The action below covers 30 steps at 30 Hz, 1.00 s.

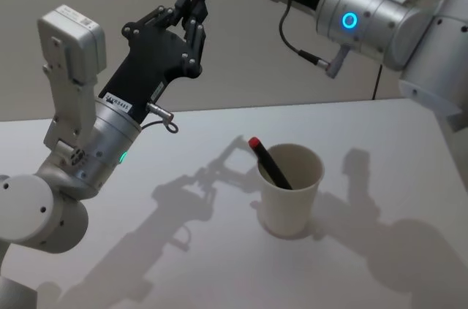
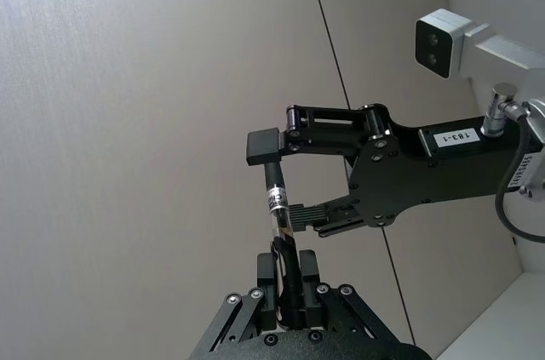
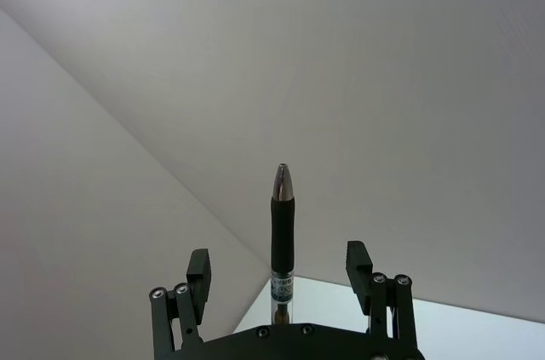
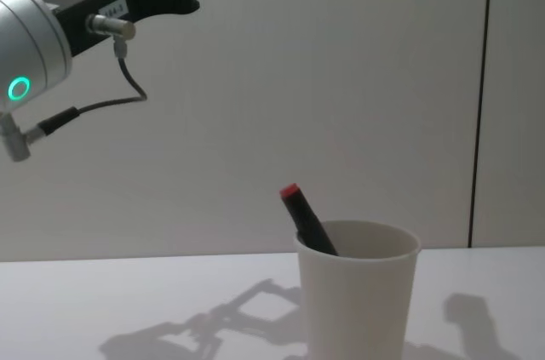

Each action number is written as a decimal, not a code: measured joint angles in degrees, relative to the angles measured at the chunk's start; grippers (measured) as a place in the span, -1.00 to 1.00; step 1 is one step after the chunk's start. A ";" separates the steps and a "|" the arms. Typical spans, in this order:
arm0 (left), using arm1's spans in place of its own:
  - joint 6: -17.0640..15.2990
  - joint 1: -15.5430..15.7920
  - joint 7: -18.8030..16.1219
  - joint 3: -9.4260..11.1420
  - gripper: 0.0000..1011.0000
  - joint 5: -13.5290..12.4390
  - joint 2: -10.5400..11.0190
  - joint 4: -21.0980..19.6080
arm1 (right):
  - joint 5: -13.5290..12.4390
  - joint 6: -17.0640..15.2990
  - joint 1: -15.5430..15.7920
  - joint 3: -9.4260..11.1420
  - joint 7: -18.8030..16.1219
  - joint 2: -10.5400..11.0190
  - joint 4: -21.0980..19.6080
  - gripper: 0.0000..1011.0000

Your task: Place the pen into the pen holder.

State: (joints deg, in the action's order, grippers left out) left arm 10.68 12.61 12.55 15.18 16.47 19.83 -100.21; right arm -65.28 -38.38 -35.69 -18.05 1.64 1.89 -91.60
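Ballpoint pen (image 3: 282, 224), clear-barrelled with black grip, sits pinched in the left end effector (image 2: 288, 266), lower end hidden. The right end effector (image 3: 279, 256) is spread around it.

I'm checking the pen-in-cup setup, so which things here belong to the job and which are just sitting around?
Job: pen, clamped in left gripper; right gripper, open on either side of it; white paper cup.
Just there: red-capped marker leaning in the cup; table.
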 joint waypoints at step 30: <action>0.39 0.56 1.40 -0.03 -0.67 0.27 -0.47 1.03 | 0.17 1.21 -0.64 -1.47 -1.79 -0.40 1.65 0.98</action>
State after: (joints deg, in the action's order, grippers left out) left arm 11.07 13.17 13.95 15.15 16.73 19.36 -99.18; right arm -65.11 -37.17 -36.33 -19.52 -0.14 1.50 -89.95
